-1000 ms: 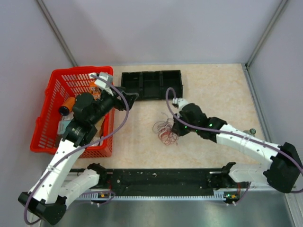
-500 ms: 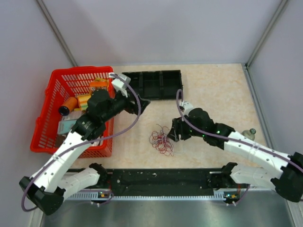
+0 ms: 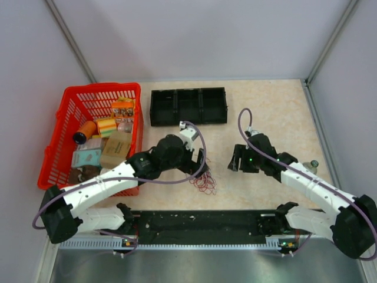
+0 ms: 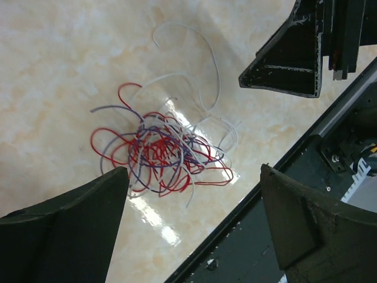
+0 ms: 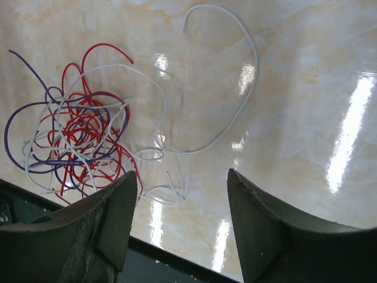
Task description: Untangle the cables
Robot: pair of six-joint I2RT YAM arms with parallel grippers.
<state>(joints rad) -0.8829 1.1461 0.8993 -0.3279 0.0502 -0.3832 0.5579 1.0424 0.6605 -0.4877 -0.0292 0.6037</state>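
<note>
Cables are lying in one loose tangle on the surface, just beside the black rail at the near edge and between the two arms. Left claw is hanging right over the tangle with its jaws standing wide apart, gripping nothing. Its wrist view is showing red, white and dark blue strands knotted together under the gap. Right claw is sitting off to the right, clear of the tangle, with its jaws also apart and nothing clamped. One white loop is trailing out of the knot across bare surface in front of it, and another white end is lying near its fingertips. Red basket of boxes is sitting far left, and the black compartment tray is sitting at the far side, well apart from the cables.
</note>
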